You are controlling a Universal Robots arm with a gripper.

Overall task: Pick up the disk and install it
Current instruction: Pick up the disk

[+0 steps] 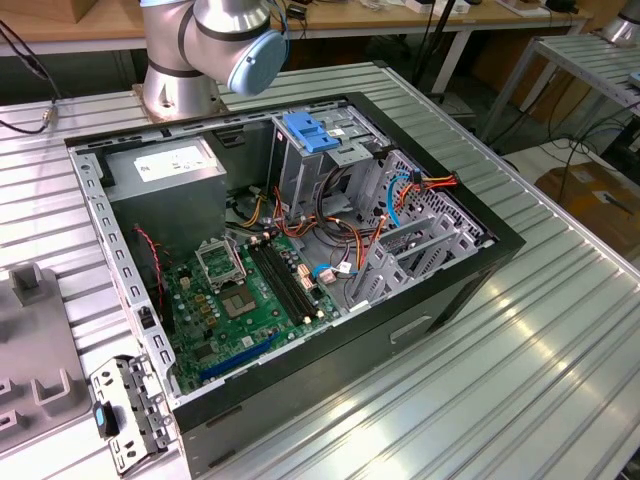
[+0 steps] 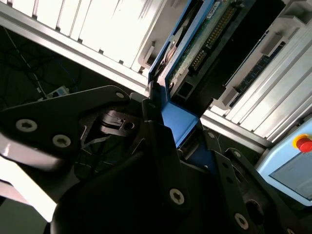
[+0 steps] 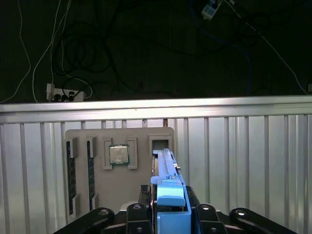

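The disk (image 3: 167,168) stands on edge between my black fingers in the first wrist view, its blue plastic rail (image 3: 170,202) turned toward the camera. In the second wrist view the disk (image 2: 209,34) shows its green circuit-board side and a blue rail (image 2: 178,117). The gripper (image 3: 168,217) is shut on the disk, held above a ribbed metal table (image 3: 234,161). The gripper (image 2: 178,146) clamps the disk at the rail end. The open computer case (image 1: 480,265) lies on its side in the exterior view.
Below the held disk sits a grey parts holder (image 3: 141,185) carrying a processor chip (image 3: 119,154) and memory sticks (image 3: 71,168). Inside the case are a green motherboard (image 1: 245,290), a grey power supply box (image 1: 165,165), a cage with a blue handle (image 1: 315,130) and loose cables (image 1: 400,195).
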